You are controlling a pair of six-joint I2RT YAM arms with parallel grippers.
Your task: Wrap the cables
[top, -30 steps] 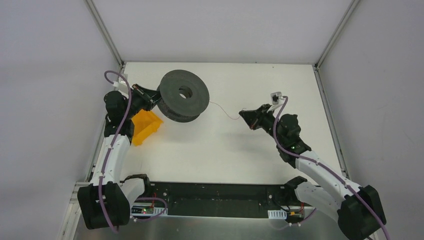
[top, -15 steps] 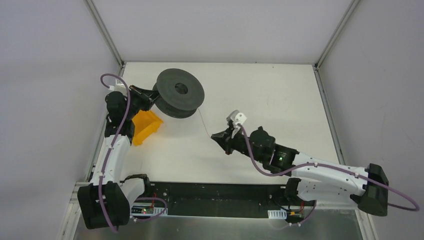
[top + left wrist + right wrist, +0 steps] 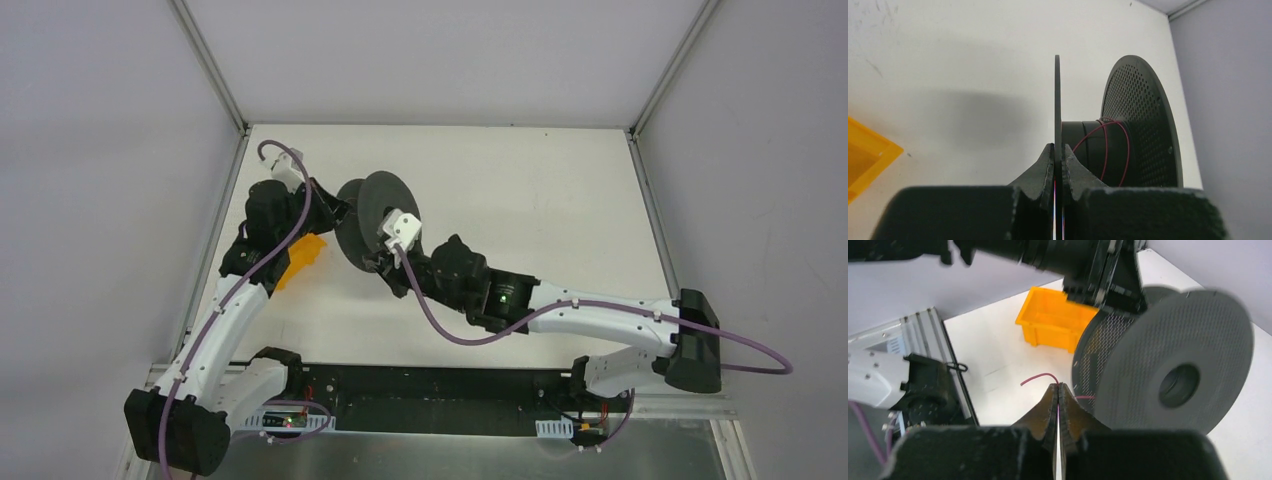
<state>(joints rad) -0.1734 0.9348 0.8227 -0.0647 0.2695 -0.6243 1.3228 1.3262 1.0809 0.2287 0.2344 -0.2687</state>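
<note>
A robotics lab cell: grey panel walls [image 3: 100, 200] on aluminium posts [image 3: 208, 65] box in a white counter [image 3: 540, 190] with two white-and-black robot arms [image 3: 600, 312]

bin: orange-yellow plastic bin [image 3: 302, 256], open side up, over on the left part of the table, turned a bit skew to the edges; only partly showing from above
table: plain white top [image 3: 540, 190], some faint grey scuffs [image 3: 872, 66] in the left wrist view, plus a soft shadow on it
walls: pale grey panels on three sides, back one [image 3: 440, 50] totally bare
frame: silvery metal posts [image 3: 208, 70] running up from the two far corners
near edge: black plate [image 3: 440, 395] along the front, then a brushed metal strip [image 3: 440, 458] below it
electronics: small green board with red wires [image 3: 290, 420] at the strip's left end
</note>
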